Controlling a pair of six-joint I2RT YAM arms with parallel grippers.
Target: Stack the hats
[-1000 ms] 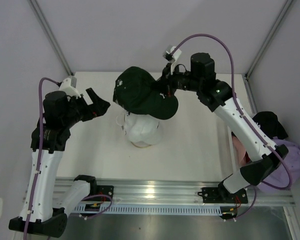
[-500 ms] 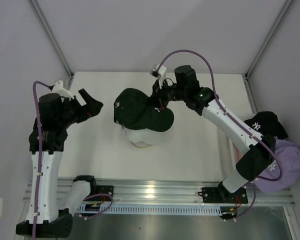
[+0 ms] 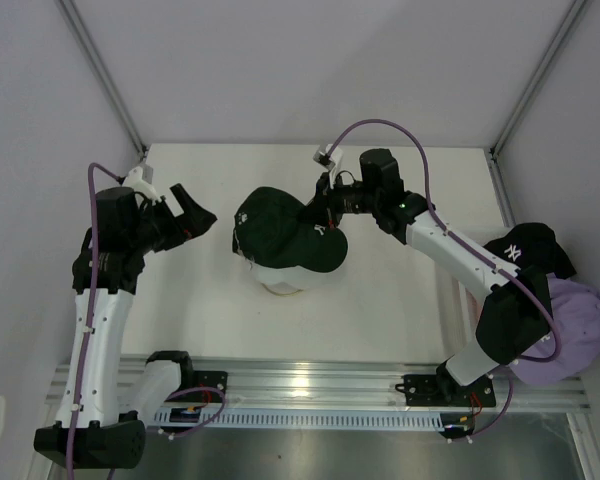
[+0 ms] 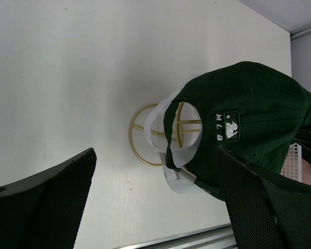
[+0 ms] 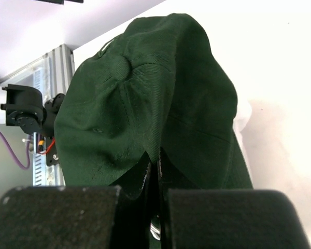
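at mid table [image 3: 400, 290], the green cap [image 3: 285, 235] sits over a white cap [image 4: 184, 150] on the gold stand [image 4: 145, 126]. the right gripper [image 5: 154, 167] is closed on a fold of the green cap's crown. the left gripper [image 3: 193, 206] hangs wide open just left of the stack and holds nothing. a black cap [image 3: 528, 245] and a lavender cap [image 3: 570, 330] wait at the right edge.

risks, as i judge them: the pinch takes only a thin fold, so a sideways pull could drag the green cap askew, or take the white cap with it. the stand looks light, and a tug at the top may tip it. if the fingers let go while the cap sits off-centre, it could slide off the rounded crown below.

the left wrist view shows the stand's ring and the white cap's back strap through the green cap's rear opening; from above only a white rim shows. the right wrist view shows the pinch itself, which the top view hides under the arm. only the top view shows the spare caps clearly. whether the green cap is fully seated i cannot tell.
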